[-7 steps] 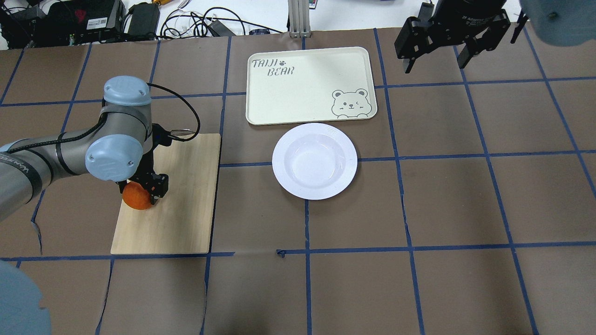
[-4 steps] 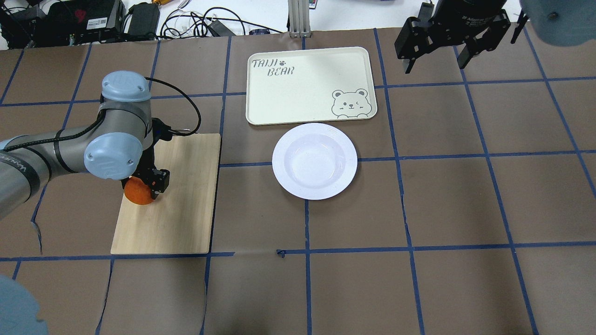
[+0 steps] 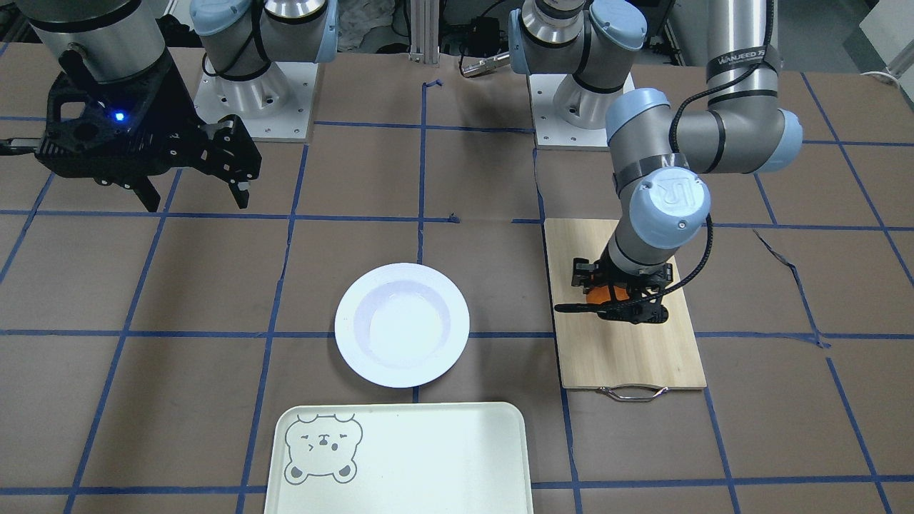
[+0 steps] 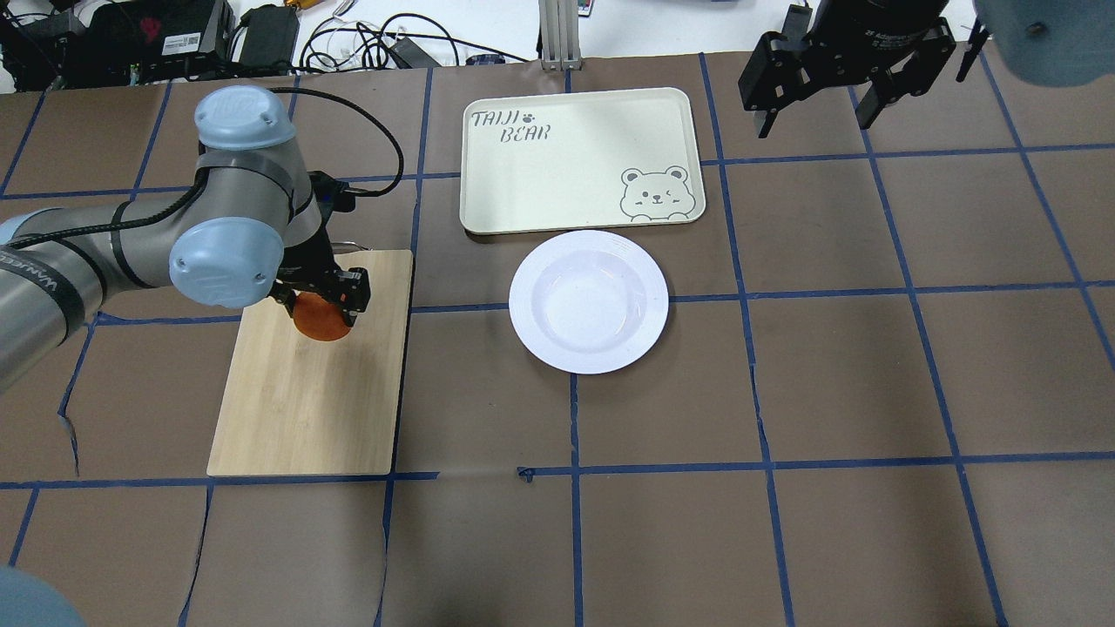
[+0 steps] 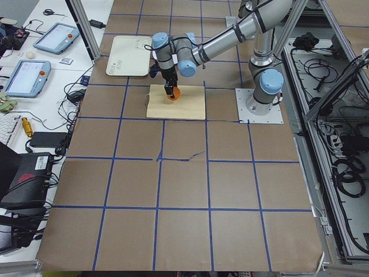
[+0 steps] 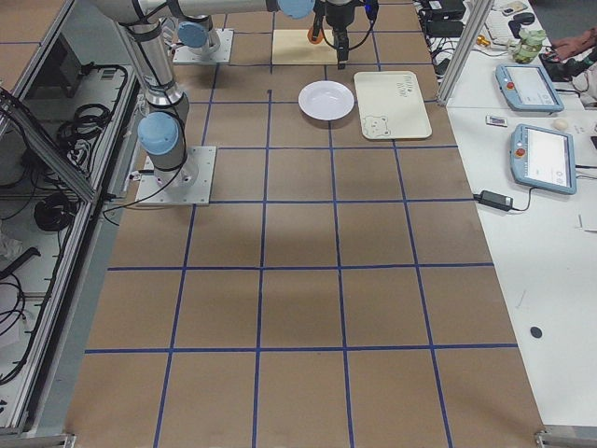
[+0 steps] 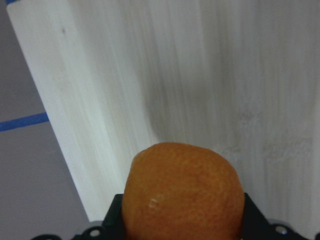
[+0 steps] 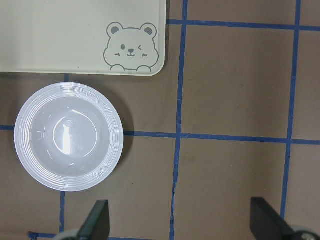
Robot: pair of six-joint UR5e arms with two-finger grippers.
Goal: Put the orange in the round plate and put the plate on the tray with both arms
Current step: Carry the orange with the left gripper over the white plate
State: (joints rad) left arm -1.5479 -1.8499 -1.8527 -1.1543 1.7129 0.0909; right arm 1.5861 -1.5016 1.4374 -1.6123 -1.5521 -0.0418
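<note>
The left arm (image 3: 714, 135) and right arm (image 3: 96, 28) are silver tubes with pale blue joint caps (image 3: 668, 203). A black cable (image 3: 707, 243) follows the left; the black right tool (image 3: 198, 203) shows a blue light (image 3: 119, 116).

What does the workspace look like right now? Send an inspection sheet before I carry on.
Surface: table covered in brown paper with a blue tape grid.
Job's things: orange in the left gripper, over the bamboo cutting board; round plate empty, just short of the tray, which is also empty.
Clutter: the bamboo cutting board, with a metal handle at one end.
Grippers: left jaws shut on the orange; right gripper open, empty, raised to the right of the tray.
Cables: black cable looping off the left wrist; tangled leads past the far edge.
Surroundings: two screens on a side bench.
</note>
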